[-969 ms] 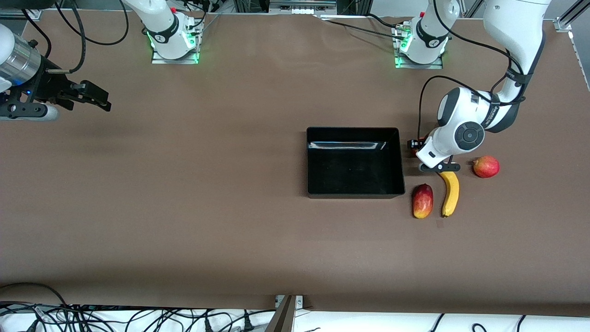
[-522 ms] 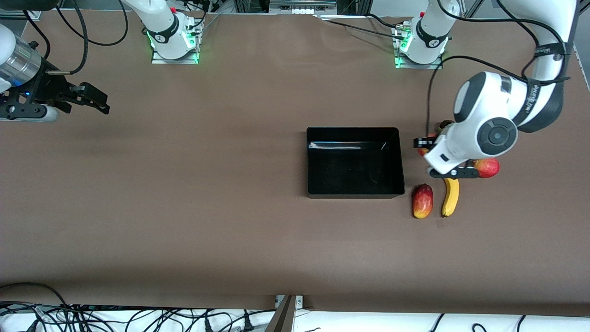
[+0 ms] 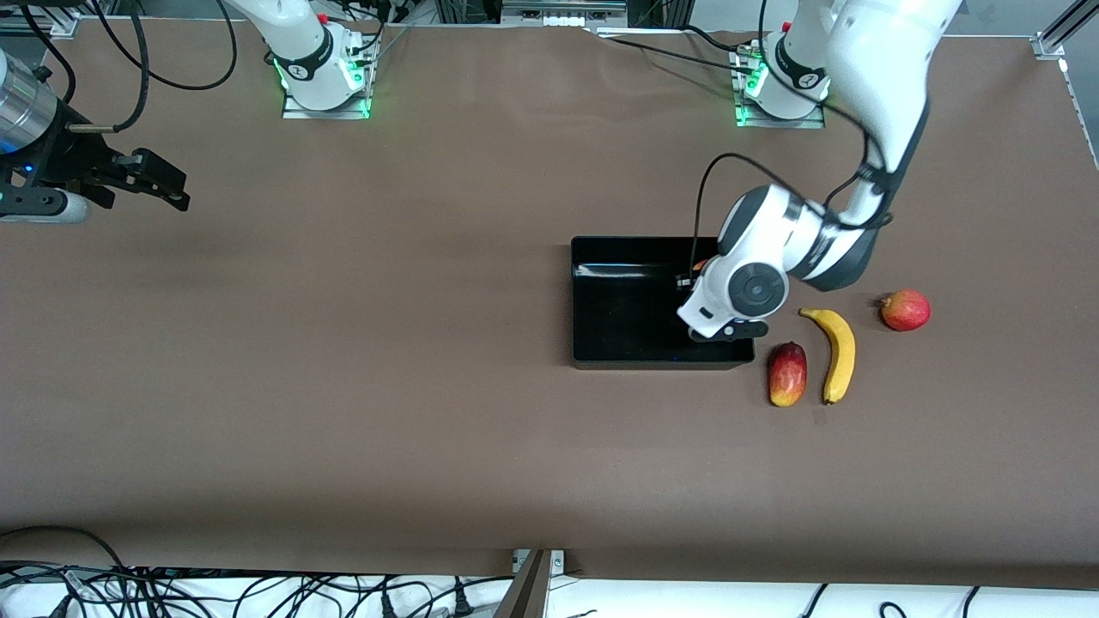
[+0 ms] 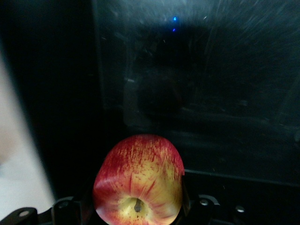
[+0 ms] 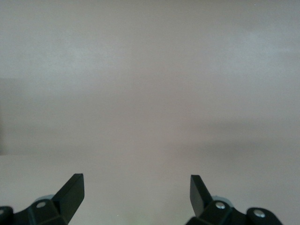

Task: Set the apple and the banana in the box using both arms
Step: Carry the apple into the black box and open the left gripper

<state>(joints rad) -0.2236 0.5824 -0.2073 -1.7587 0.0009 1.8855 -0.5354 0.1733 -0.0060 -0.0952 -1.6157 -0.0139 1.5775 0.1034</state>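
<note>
My left gripper (image 3: 697,275) is shut on the apple (image 4: 138,180), red with yellow patches and a stem dimple, and holds it over the inside of the black box (image 3: 627,322), near the wall toward the left arm's end. In the front view only a sliver of the apple (image 3: 701,265) shows beside the wrist. The box's dark floor (image 4: 211,93) fills the left wrist view. The yellow banana (image 3: 834,354) lies on the table beside the box, toward the left arm's end. My right gripper (image 3: 167,187) is open and empty, waiting at the right arm's end of the table; its fingers (image 5: 70,194) frame bare table.
An oblong red-and-yellow fruit (image 3: 787,374) lies between the box and the banana. A pink-red round fruit (image 3: 905,310) lies beside the banana, farther toward the left arm's end. Cables hang at the table's front edge.
My left gripper rose from the table beside the box with the apple in it and swung over the box. The banana is uncovered. My right gripper shifted slightly.
</note>
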